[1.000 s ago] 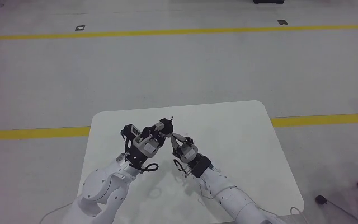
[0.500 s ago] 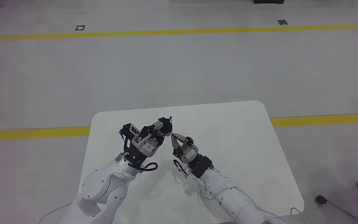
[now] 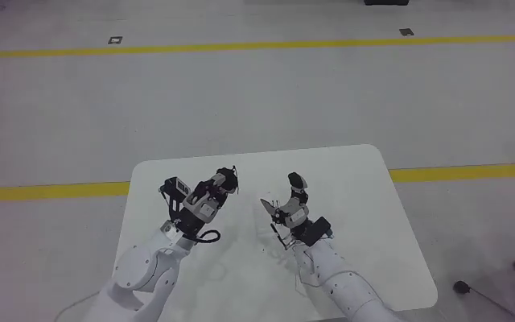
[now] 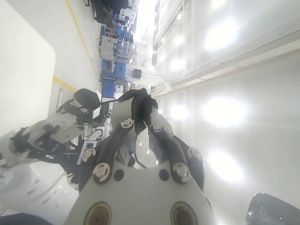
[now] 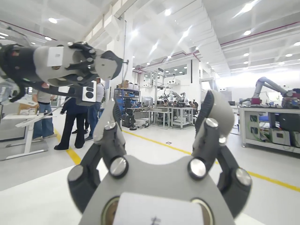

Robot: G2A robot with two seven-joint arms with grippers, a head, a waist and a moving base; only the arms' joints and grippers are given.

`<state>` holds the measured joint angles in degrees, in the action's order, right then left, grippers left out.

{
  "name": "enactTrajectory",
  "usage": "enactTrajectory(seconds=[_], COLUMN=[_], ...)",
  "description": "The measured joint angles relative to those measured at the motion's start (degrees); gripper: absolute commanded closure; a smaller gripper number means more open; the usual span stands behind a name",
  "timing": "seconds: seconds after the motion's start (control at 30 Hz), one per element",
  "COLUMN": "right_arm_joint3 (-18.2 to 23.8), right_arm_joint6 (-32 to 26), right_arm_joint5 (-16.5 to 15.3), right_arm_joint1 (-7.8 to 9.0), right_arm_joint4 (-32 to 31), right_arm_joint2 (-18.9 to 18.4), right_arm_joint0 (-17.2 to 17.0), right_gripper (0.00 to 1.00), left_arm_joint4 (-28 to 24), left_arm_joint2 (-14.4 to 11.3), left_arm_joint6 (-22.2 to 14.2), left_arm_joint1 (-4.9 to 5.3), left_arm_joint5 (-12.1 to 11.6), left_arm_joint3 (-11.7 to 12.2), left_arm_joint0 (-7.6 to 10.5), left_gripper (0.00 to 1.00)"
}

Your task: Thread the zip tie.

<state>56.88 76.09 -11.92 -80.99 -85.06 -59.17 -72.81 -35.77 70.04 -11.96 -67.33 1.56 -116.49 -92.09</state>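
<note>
My arms have drawn apart; my left fingers (image 4: 120, 115) clamp the zip tie (image 4: 140, 108), my right fingers (image 5: 212, 108) gape empty above the table (image 3: 362, 185).

From where I stand, the thin black plastic zip tie (image 4: 110, 100) is pinched in the tightly closed jaws of the left gripper (image 4: 138, 95). It is held up in the air above the white rounded-corner table (image 3: 346, 173). A short straight stretch of strap pokes out past the fingertips. I can't tell whether it's looped through its head.
</note>
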Motion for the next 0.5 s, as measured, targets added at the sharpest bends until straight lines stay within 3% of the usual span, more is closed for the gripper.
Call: enactTrajectory(seconds=[0.13,0.5], right_arm_joint3=[1.5,1.5], right_arm_joint6=[-2.6,-2.5], right_arm_joint5=[-2.1,-2.1], right_arm_joint1=[0.79,0.77], right_arm_joint4=[1.0,1.0], right_arm_joint2=[-2.2,-2.1], right_arm_joint0=[-1.4,-1.3], right_gripper=[0.00,0.00], left_arm_joint4=[0.6,0.9], left_arm_joint2=[0.5,0.6], left_arm_joint6=[-0.2,-0.1], left_arm_joint1=[0.14,0.18], left_arm_joint5=[0.6,0.8], left_arm_joint3=[0.5,0.5], left_arm_joint0=[-1.05,-1.25], left_gripper=[1.00,1.00])
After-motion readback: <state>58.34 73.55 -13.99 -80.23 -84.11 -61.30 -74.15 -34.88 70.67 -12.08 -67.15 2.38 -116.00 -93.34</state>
